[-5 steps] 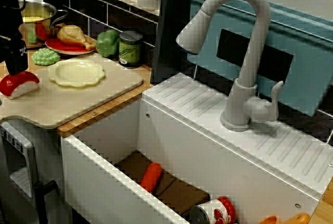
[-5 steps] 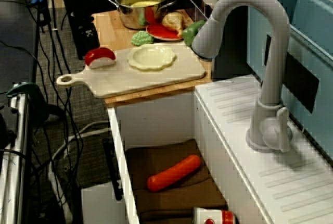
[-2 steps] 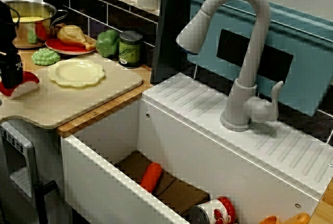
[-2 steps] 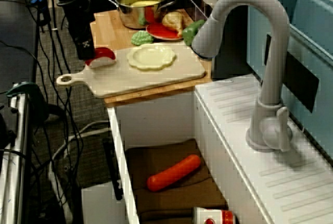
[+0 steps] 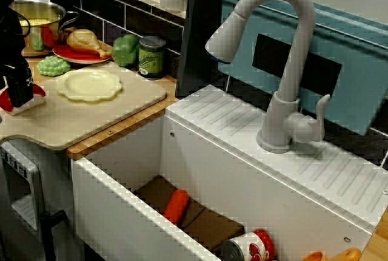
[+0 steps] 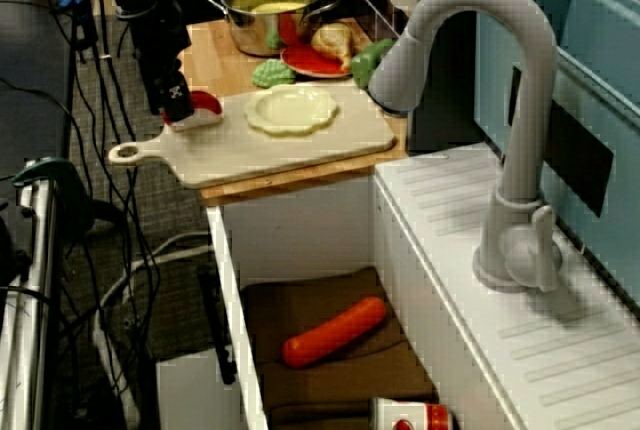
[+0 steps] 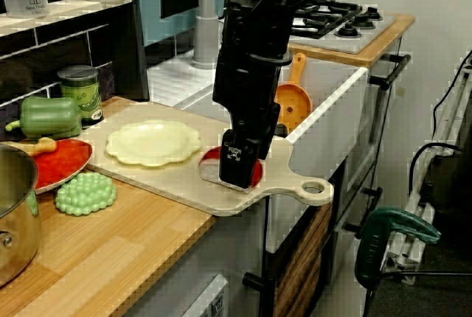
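- Low on the cutting board (image 7: 177, 184): claw (image 7: 240, 173) planted over the red-and-white piece (image 7: 209, 159); clenched or released, cannot tell.
- Probably the gripping stage; calls for fingers astride the piece, not atop.
- Beyond: pale plate (image 7: 153, 142), green grapes (image 7: 86, 193).

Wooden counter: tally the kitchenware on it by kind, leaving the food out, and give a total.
Plates: 2, a pale yellow plate and a red plate
Pots: 1, the steel pot
Jars: 1, the green jar
Boards: 1, the cutting board
Total: 5
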Motion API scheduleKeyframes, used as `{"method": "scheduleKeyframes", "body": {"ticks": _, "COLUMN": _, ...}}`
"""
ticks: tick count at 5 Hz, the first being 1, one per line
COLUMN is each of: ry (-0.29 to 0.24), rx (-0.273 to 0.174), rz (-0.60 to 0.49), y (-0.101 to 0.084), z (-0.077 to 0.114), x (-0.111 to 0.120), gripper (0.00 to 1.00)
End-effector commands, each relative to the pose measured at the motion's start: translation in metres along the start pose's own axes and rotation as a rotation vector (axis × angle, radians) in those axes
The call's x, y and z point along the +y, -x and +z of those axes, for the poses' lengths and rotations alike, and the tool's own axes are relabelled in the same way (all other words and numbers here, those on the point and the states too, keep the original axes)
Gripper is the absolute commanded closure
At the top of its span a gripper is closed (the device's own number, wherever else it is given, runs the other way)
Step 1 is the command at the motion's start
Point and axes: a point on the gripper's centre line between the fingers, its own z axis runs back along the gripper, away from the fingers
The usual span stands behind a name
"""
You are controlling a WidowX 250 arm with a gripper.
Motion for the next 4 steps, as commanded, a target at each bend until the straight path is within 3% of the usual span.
{"method": "scheduleKeyframes", "body": {"ticks": 1, "ry": -0.013, "rx": -0.017, "rz": 0.023, "y": -0.0108, "z": 0.0044, "x": 0.0130, "gripper": 0.00}}
{"method": "scheduleKeyframes", "body": {"ticks": 2, "ry": -0.036, "rx": -0.022, "rz": 0.040, "y": -0.0109, "z": 0.0019, "x": 0.0140, "gripper": 0.00}}
{"method": "scheduleKeyframes", "body": {"ticks": 3, "ry": -0.038, "rx": -0.023, "rz": 0.044, "y": -0.0133, "z": 0.0024, "x": 0.0167, "gripper": 1.00}}
{"method": "scheduleKeyframes", "body": {"ticks": 4, "ry": -0.033, "rx": -0.021, "rz": 0.051, "y": -0.0153, "z": 0.0040, "x": 0.0178, "gripper": 1.00}}
